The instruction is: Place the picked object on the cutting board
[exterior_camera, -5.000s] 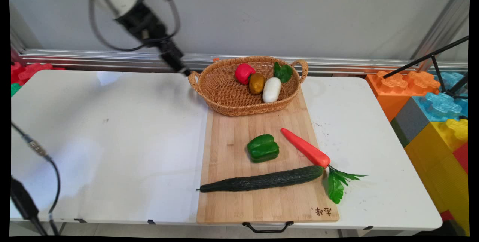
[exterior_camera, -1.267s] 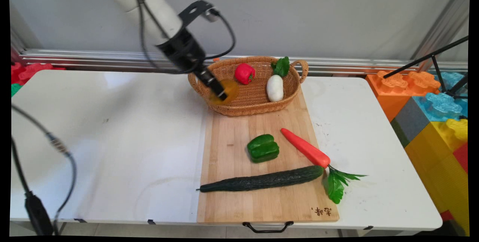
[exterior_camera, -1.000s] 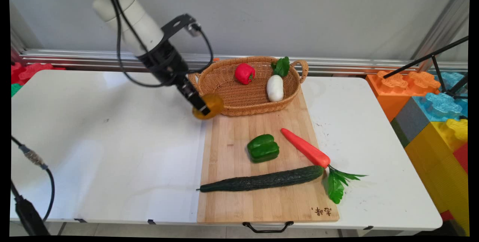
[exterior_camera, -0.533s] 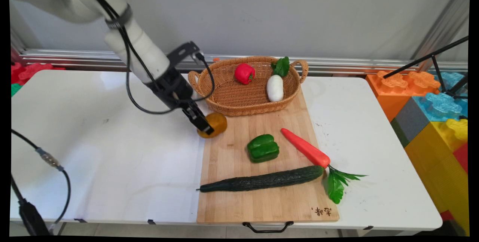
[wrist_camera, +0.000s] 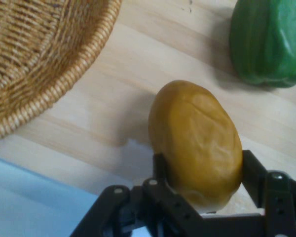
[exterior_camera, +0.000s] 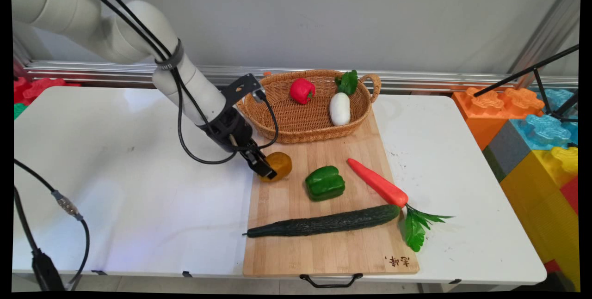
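My black gripper (exterior_camera: 270, 172) is shut on a brown potato (exterior_camera: 279, 165), holding it low over the left part of the wooden cutting board (exterior_camera: 319, 248), just in front of the wicker basket (exterior_camera: 282, 118). In the hand view the potato (wrist_camera: 197, 143) sits clamped between the two fingers (wrist_camera: 160, 170), with the board (wrist_camera: 89, 118) close beneath and the basket rim (wrist_camera: 54, 94) at upper left. A green pepper (exterior_camera: 324, 182) lies a short way right of the potato; its side (wrist_camera: 269, 42) shows at upper right in the hand view.
The basket holds a red pepper (exterior_camera: 302, 90) and a white radish (exterior_camera: 340, 107) with green leaves. On the board lie an orange carrot (exterior_camera: 379, 183) and a long cucumber (exterior_camera: 323, 222). Coloured foam blocks (exterior_camera: 536, 151) stand at the right. A black cable (exterior_camera: 46, 225) hangs at left.
The gripper took the potato out of the basket, carried it left over the basket's rim, then down and right to the board's left part.
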